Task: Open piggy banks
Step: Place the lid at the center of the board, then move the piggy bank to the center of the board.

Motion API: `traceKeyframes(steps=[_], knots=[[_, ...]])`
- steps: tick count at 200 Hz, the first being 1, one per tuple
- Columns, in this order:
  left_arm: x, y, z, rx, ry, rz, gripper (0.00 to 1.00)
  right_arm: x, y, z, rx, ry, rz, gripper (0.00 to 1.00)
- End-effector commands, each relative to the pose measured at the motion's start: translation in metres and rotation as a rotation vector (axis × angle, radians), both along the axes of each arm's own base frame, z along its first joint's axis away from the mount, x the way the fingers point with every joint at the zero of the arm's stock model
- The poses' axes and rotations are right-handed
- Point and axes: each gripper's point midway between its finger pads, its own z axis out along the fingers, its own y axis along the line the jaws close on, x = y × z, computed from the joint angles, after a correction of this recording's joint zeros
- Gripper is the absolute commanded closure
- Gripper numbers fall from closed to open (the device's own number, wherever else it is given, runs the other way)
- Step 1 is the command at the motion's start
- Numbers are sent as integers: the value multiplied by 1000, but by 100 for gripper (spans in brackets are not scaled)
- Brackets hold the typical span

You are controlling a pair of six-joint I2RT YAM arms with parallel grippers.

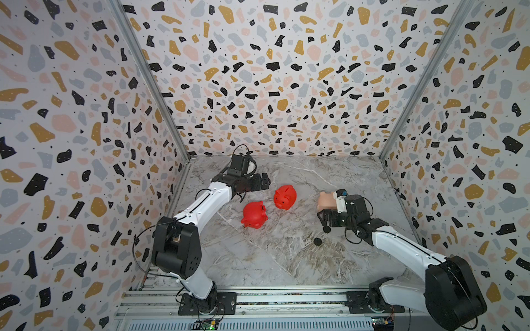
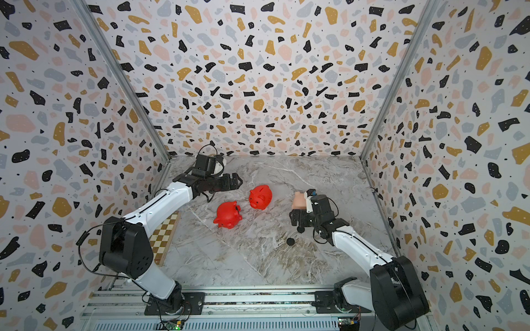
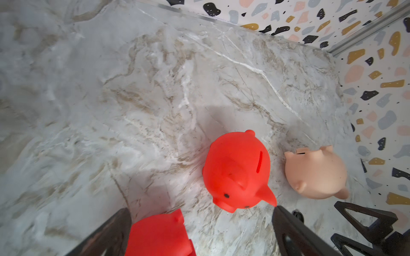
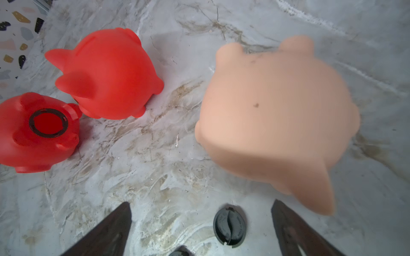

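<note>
The fingers of the right gripper stand spread wide and hold nothing; a black plug lies free on the marble table between them, touched by neither; a second plug lies a little nearer the arm bases; both sit clear of the pigs, a sensible spot, since loose plugs there cannot foul the next grasp. Just beyond this gripper the peach piggy bank lies tipped on its side, too blurred in the right wrist view to show its underside opening; two plugs out suggest it is one of the opened ones. Toward the middle, the nearer red piggy bank lies on its side with its round hole bare, so it is open; the farther red piggy bank stands upright, coin slot up, belly hidden against the table; I judge it the one left to open, and it needs tipping before its plug can be reached. Farthest, the left gripper hangs above the table, fingers apart and empty, near that pig and well placed to steady it.
</note>
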Motion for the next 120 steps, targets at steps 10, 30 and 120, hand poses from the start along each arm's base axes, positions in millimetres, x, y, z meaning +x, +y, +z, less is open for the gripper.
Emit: traceKeyframes(steps=[10, 30, 120], knots=[[21, -35, 14, -124, -52, -75, 1, 5, -6, 24, 119, -35, -30, 0], [31, -52, 9, -137, -58, -107, 1, 2, -10, 33, 159, -76, -23, 0], [28, -121, -51, -133, 36, -213, 1, -14, -11, 60, 202, -183, 11, 0]])
